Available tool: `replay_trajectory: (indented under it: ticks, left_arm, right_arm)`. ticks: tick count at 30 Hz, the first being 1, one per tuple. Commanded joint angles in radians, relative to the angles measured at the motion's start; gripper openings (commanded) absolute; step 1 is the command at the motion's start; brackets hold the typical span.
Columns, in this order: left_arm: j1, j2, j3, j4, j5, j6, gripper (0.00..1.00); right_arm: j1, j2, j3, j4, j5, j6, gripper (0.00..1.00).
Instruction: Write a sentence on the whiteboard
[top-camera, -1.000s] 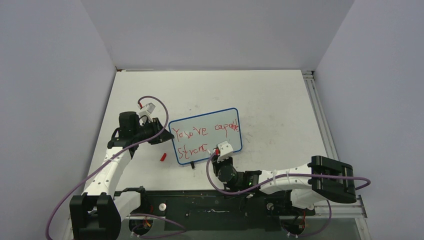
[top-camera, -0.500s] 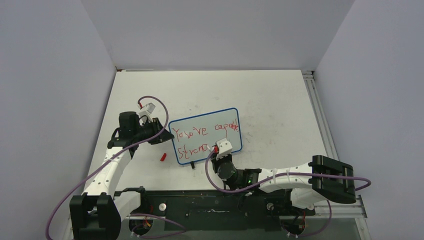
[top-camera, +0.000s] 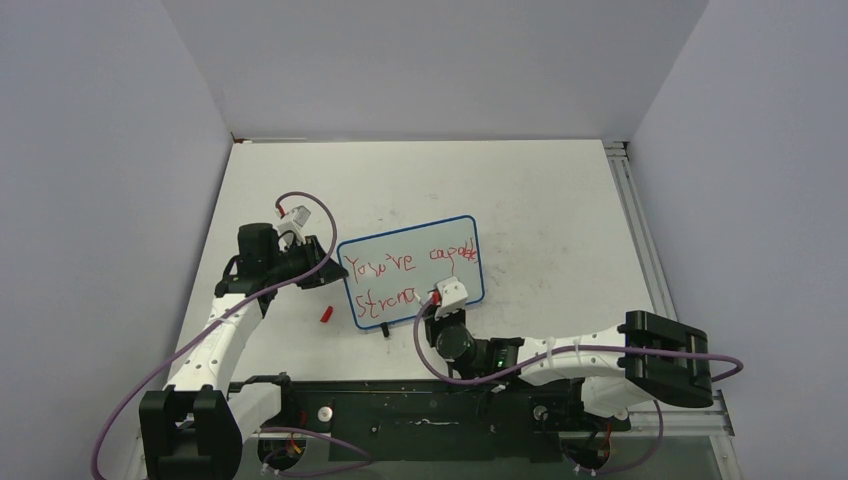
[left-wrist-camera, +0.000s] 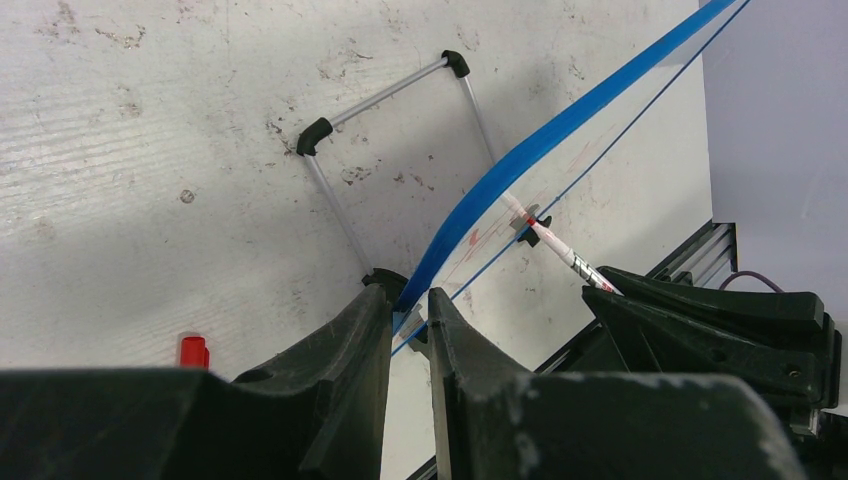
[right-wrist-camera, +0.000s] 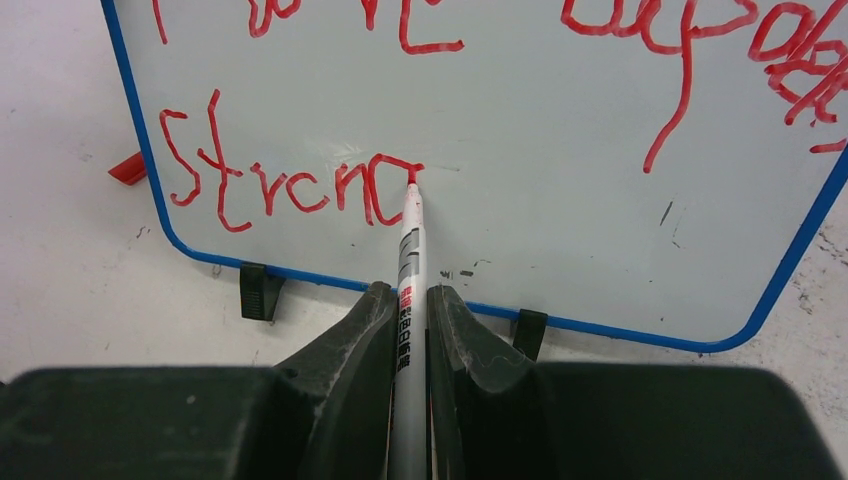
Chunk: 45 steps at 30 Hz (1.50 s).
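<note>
The whiteboard (top-camera: 430, 275), white with a thin blue frame and black clip feet, stands tilted mid-table. The sentence (top-camera: 405, 265) on it is red lettering in two lines, "You're capable" over "Stron" plus a part-drawn letter (right-wrist-camera: 290, 180). My right gripper (right-wrist-camera: 408, 300) is shut on a white marker (right-wrist-camera: 409, 250); its red tip touches the board at the end of the lower line. My left gripper (left-wrist-camera: 410, 310) is shut on the whiteboard's blue left edge (left-wrist-camera: 520, 160), seen edge-on. In the top view the left gripper (top-camera: 322, 272) is at the board's left side and the right gripper (top-camera: 440, 305) at its lower edge.
A red marker cap (top-camera: 326, 314) lies on the scuffed white tabletop (top-camera: 560, 220) left of the board's lower corner; it also shows in the left wrist view (left-wrist-camera: 193, 352). The board's wire stand (left-wrist-camera: 390, 150) rests behind it. Grey walls enclose the table.
The right gripper has shifted slightly along the lower line and the last red letter has grown. The left arm and the board have not moved.
</note>
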Motion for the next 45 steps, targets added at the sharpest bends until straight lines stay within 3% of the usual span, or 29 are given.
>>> replay_trajectory:
  ticks: [1, 23, 34, 45]
  left_arm:
    - [-0.003, -0.017, 0.04, 0.016, 0.011, 0.005, 0.19]
    - [-0.003, -0.021, 0.04, 0.016, 0.014, 0.005, 0.19]
    - [-0.004, -0.02, 0.04, 0.016, 0.011, 0.005, 0.18]
    - [-0.003, -0.022, 0.04, 0.016, 0.01, 0.005, 0.19]
  right_arm:
    - [0.012, -0.02, -0.017, -0.026, 0.0, 0.055, 0.05]
    - [0.081, 0.048, -0.027, -0.052, -0.011, 0.154, 0.05]
    - [0.084, 0.097, 0.046, 0.029, -0.002, 0.056, 0.05]
    - [0.094, -0.061, 0.034, -0.052, 0.046, 0.046, 0.05]
